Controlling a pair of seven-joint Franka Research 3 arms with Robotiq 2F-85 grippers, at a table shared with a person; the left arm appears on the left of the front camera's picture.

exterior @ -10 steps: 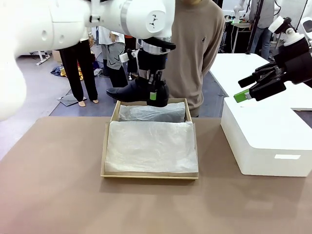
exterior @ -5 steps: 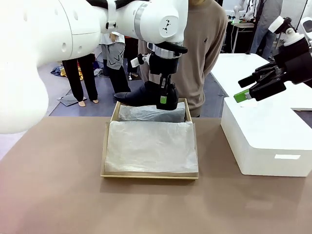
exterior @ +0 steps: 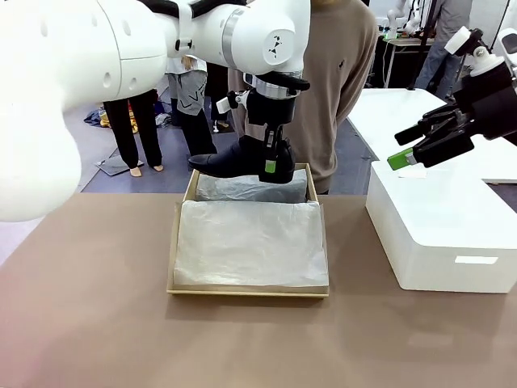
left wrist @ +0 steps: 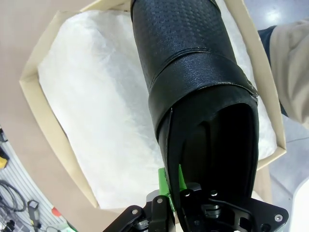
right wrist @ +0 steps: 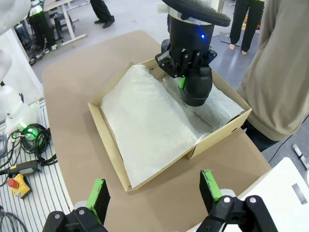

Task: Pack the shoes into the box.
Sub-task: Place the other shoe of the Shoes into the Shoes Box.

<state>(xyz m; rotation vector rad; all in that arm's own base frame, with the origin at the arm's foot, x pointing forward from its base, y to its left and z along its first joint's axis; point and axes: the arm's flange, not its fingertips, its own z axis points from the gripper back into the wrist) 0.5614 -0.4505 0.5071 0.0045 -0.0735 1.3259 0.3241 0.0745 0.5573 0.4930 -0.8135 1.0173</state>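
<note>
A brown bench (exterior: 97, 323) fills the foreground, and a person (exterior: 339, 81) in a beige sweater stands at its far edge, with an open room behind. On the right side of the bench sits a large white block (exterior: 444, 234). At the middle lies the box (exterior: 172, 267), open-topped and lined with white tissue paper (exterior: 250, 242), which covers the near section flat and bunches into a greyish bundle at the far end.

The left arm reaches in from above, and its left pincer (exterior: 271, 166) is clamped on the heel end of one black shoe (exterior: 230, 159). The shoe hangs roughly level above the far end of the box, clear of the tissue, with its toe toward the robot's left. The left wrist view looks down the length of the shoe (left wrist: 193, 96) onto the tissue and the box wall (left wrist: 41, 104).

The right pincer (exterior: 401, 147) hovers over the white block with its jaws spread wide and nothing between them. In the right wrist view it (right wrist: 154, 191) looks down on the box (right wrist: 107, 145).
</note>
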